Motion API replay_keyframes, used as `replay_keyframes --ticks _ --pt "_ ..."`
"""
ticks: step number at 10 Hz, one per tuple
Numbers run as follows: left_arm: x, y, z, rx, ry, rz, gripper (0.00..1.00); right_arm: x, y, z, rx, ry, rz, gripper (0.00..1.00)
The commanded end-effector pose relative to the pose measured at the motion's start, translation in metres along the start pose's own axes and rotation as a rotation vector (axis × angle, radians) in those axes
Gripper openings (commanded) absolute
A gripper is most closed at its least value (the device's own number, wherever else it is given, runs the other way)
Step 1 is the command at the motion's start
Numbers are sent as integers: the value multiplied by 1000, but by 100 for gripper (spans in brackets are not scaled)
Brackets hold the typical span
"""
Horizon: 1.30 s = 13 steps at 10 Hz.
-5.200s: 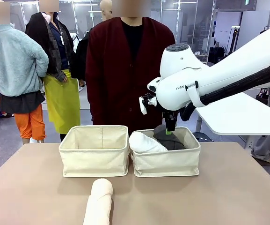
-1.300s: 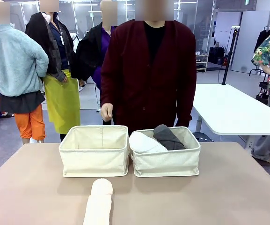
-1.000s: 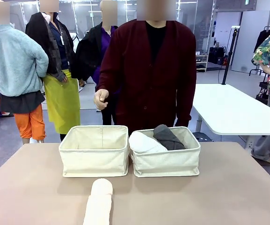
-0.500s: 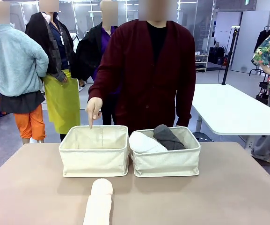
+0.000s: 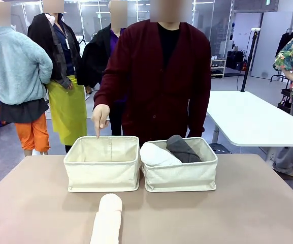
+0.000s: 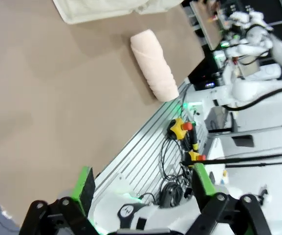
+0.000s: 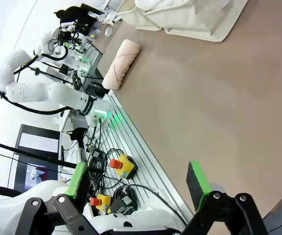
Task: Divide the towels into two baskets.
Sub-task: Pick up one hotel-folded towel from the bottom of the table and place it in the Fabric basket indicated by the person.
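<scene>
Person's hand (image 5: 100,116) is now lowered, finger pointed into left basket (image 5: 103,163); earlier it was by the waist. White towel (image 5: 158,154) & grey towel (image 5: 182,149) are seen in right basket (image 5: 181,168). Cream towel (image 5: 107,219) lies at 6 o'clock of left basket. Left gripper (image 6: 143,184) & right gripper (image 7: 137,180): jaws spread apart, nothing held

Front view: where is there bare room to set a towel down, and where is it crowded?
The left basket looks bare inside, under the person's pointing hand. Bare tabletop lies on both sides of the cream towel. The right basket is crowded: the white towel and dark grey towel fill much of it.
</scene>
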State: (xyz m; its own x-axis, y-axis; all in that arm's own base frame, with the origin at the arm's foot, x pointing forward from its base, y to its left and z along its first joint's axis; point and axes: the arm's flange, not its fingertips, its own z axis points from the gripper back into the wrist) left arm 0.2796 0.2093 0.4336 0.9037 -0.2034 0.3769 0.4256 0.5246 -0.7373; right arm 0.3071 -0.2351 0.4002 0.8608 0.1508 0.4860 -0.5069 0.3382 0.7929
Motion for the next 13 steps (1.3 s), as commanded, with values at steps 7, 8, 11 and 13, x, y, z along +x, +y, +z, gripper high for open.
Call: replay_keyframes --ticks 7,8,11,13 --pt "26 -108 -186 273 147 273 100 -1 4 0 2 -3 12 100" --pt "29 -113 -206 319 159 263 100 -1 4 0 2 -3 12 100" --pt "37 -119 -266 360 192 272 100 -1 4 0 2 -3 12 100" --pt "37 -121 -297 396 214 266 100 -1 4 0 2 -3 12 100"
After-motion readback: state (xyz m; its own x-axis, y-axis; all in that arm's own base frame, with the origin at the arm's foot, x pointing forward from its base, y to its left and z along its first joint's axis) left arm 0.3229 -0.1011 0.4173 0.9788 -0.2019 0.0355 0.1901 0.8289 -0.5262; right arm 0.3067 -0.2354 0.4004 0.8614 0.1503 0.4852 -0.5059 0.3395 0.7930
